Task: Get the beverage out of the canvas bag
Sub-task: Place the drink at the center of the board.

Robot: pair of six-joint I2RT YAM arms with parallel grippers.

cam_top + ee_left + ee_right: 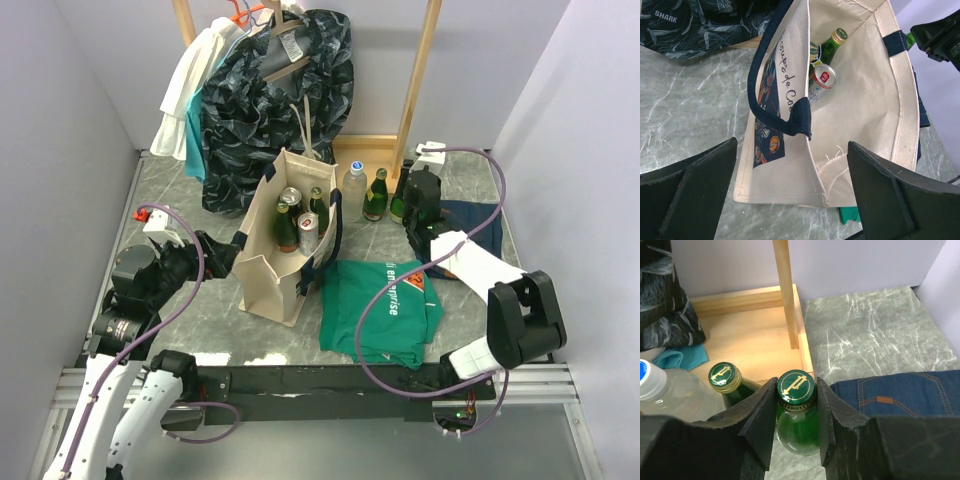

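Right wrist view: my right claw (796, 410) pinches the neck of an upright green bottle (796, 387) (already outside). My left claw (791, 150) gapes wide, empty, nearest the canvas bag (860, 100), whose remaining can (824, 76) and bottles (832, 42) stand upright beyond, leftward of my right claw.

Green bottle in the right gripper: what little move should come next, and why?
Probably open the right gripper and let go. Its fingers pinch the neck of the green bottle, which seems to stand on the table beside another bottle, outside the canvas bag.
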